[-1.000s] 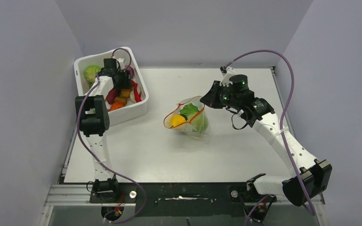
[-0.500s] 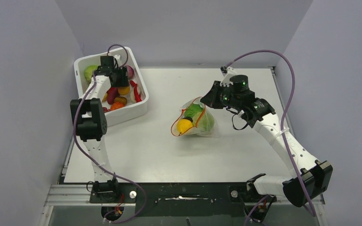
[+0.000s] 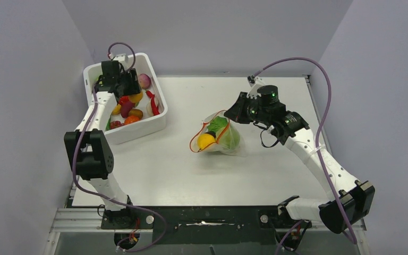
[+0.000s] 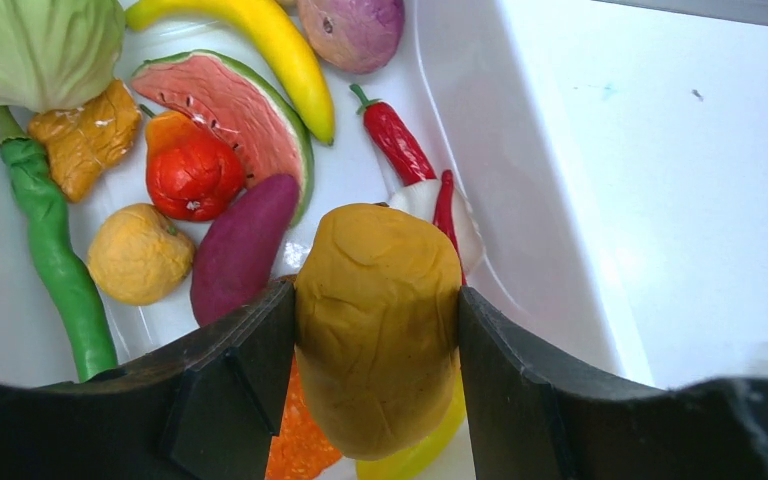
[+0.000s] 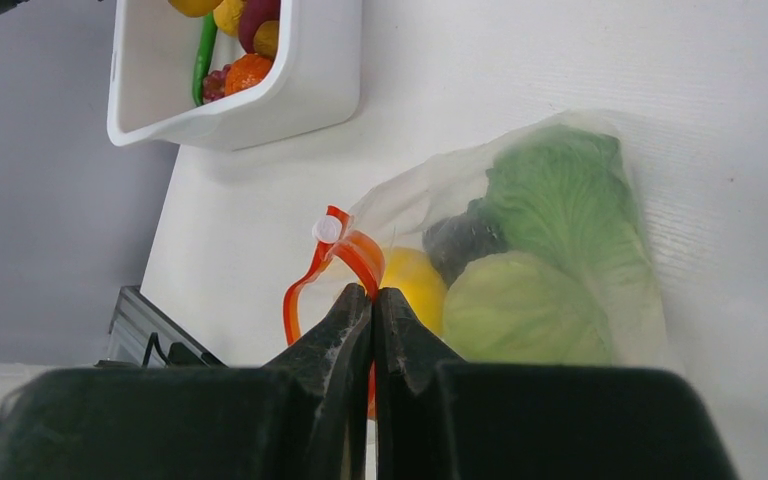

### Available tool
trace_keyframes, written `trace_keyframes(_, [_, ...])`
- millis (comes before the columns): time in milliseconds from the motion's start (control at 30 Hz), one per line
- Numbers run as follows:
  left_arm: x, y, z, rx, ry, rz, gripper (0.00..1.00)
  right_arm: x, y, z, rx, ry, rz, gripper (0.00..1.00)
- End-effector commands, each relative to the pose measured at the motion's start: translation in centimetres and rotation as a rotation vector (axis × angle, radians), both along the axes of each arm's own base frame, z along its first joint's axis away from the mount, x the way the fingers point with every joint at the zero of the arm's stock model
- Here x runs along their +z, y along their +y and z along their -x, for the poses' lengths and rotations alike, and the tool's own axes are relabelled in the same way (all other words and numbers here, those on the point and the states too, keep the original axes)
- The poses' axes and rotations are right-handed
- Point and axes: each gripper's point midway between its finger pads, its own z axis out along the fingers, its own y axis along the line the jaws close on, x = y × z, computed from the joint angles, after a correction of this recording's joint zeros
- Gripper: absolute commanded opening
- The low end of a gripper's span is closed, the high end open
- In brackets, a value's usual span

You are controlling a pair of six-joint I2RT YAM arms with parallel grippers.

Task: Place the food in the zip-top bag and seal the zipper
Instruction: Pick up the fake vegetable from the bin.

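Surface: white table (image 3: 159, 175) between grey walls, arm bases at its near edge.
Bag: zip-top bag (image 5: 600, 140) lies mid-table, right of centre, with its mouth gaping toward the left.
Bag contents: lettuce (image 5: 560, 190), yellow round fruit (image 5: 415, 285), a dark piece (image 5: 460, 240), a pale green ball (image 5: 520, 310).
Bag change: it has shifted slightly over the last second and the mouth loop has reshaped. Not sealed.
Right claw: right gripper (image 5: 372, 300) is pinched tight on the bag's rim at the zipper (image 5: 357, 252). The strip loops out left of the tips; the bag body lies ahead and to the right.
Tub: white tub (image 3: 156, 119) sits at the far-left corner, well apart from the bag. It holds a banana (image 4: 280, 50), watermelon slice (image 4: 240, 110), red chilli (image 4: 397, 140) and more.
Left claw: left gripper (image 4: 375, 300) is clamped on an ochre potato-shaped piece (image 4: 378, 340), which fills the gap between both fingers.
Left change: the wrist has drawn toward the tub's far end and the elbow has swung toward the near edge. The piece looks lifted clear of the pile.
Meaning: the pick looks done and the carry to the bag mouth likely comes next. Much food remains, so sealing is a long way off.
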Motion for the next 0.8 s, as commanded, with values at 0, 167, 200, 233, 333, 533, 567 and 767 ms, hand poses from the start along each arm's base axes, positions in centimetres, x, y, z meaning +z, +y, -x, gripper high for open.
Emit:
trace_keyframes(0, [5.5,-1.5,0.6,-0.035,-0.157,0.076,0.31,2.9,1.2,-0.4,0.012,-0.079,-0.083,0.0])
trace_keyframes(167, [7.7,-3.6,2.8,-0.096,-0.22,0.174,0.31,3.2,1.8,-0.8,0.012,-0.068,-0.102,0.0])
trace_keyframes(200, [8.1,-4.2,3.3,-0.114,-0.236,0.201,0.31,3.4,1.9,-0.9,0.014,-0.066,-0.11,0.0])
trace_keyframes(233, [8.5,-4.8,3.8,-0.13,-0.251,0.231,0.31,3.5,2.1,-1.0,0.014,-0.063,-0.116,0.0])
trace_keyframes(333, [9.9,-6.9,5.4,-0.197,-0.299,0.318,0.3,3.8,2.5,-1.3,0.013,-0.057,-0.133,0.0])
trace_keyframes(533, [12.3,-11.9,9.2,-0.374,-0.349,0.394,0.3,4.0,3.1,-1.9,0.002,-0.048,-0.15,0.0])
trace_keyframes(567, [12.7,-12.9,9.9,-0.413,-0.36,0.41,0.3,3.9,3.2,-2.1,-0.001,-0.045,-0.147,0.0])
trace_keyframes(767, [15.0,-19.4,15.1,-0.626,-0.401,0.503,0.3,4.1,3.5,-2.7,-0.016,-0.055,-0.15,0.0])
